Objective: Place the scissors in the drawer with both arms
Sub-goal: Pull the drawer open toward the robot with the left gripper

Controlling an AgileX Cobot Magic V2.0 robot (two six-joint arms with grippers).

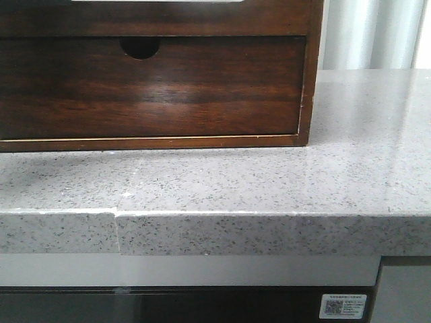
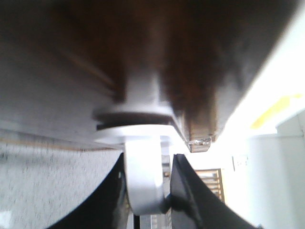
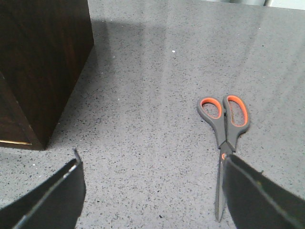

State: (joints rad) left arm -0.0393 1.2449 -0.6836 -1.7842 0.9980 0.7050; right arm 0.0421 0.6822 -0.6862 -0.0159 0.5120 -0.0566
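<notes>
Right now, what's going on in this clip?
A two-armed robot is working on getting scissors into a drawer. The left gripper is close against the dark wood cabinet, its fingers around a white handle-like part. The right gripper hovers open above the grey counter, with the closed, orange-handled scissors lying flat on the counter below it, not yet picked up.

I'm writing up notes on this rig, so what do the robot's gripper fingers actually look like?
Only the fingers show. The right gripper has dark, nearly black fingers that curve and taper, blurred up close. The left gripper has flat, matte black, wedge-shaped fingers with a paler edge. No cables, markings or arm links are visible.
</notes>
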